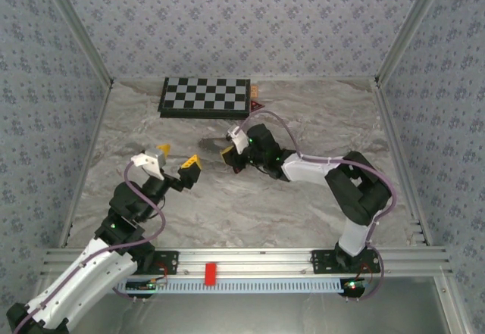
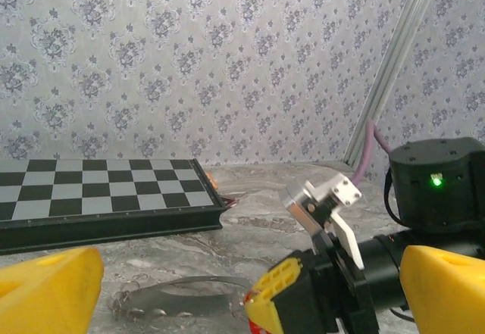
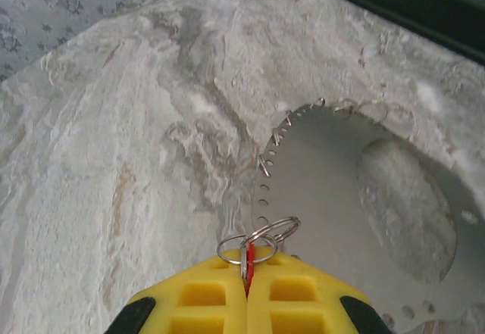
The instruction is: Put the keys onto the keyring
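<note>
Key [image 3: 250,254] first, from the right wrist: its red head stands edge-on, pinched between the closed yellow fingertips of the right gripper [image 3: 248,277], with two small wire rings [image 3: 259,239] projecting beyond them. Just ahead of those rings and off to the right lies the keyring [image 3: 322,190], a pale loop flat on the marbled table [image 3: 114,160], with a row of small holes round its rim. The rings overlap the near stretch of that rim; whether they touch it I cannot tell. The loop's long axis seems to run away from the jaws, slanting right. Most holes stand empty; a few on the far rim carry little wire loops [image 3: 348,107].

From above, the right arm reaches toward the middle of the table, its gripper low and a little to the near side of the checkerboard [image 1: 204,97]. The left gripper [image 1: 176,158] sits to its left, apart from it, jaws spread wide and holding nothing. The right arm is much the nearer to the keyring, and it carries the key.

From the left wrist, two yellow fingers [image 2: 45,292] frame the bottom corners with a broad gap between them. In that gap the keyring shows as a pale oval lying long-ways left to right, and the right gripper's tip stands at its right end, a scrap of red beneath it. By my judgement the coming move turns on lining a wire ring up with the rim, and the left arm may be needed to steady the loop
</note>
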Motion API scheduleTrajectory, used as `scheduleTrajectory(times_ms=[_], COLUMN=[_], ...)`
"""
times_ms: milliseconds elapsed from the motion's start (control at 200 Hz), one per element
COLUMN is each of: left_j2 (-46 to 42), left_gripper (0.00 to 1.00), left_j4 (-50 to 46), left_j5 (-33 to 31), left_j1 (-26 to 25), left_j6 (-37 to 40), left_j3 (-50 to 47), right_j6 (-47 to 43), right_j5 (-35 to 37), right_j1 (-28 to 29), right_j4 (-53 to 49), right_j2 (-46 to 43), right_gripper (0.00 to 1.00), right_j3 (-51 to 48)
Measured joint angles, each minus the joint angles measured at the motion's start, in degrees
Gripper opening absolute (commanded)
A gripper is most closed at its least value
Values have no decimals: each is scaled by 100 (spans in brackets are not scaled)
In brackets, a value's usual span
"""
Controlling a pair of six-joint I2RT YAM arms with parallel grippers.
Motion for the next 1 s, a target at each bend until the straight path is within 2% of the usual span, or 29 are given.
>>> scheduleTrajectory(times_ms=[315, 740, 1000], left_j2=[2, 7, 7], left_gripper=[100, 100, 100], left_j4=[4, 4, 11], left_j5=[-61, -61, -79], left_j1=[0, 0, 0], left_j6=[-44, -107, -107], left_j3=[-20, -151, -221], right_j6=[-116, -400, -409], right_j5=[238, 586, 756], right_j1=[-28, -540, -570], right_j4=[-1062, -2933, -3674], right_j2=[-380, -385, -400], right_gripper=[0, 0, 0], right_j3=[-341, -348, -227])
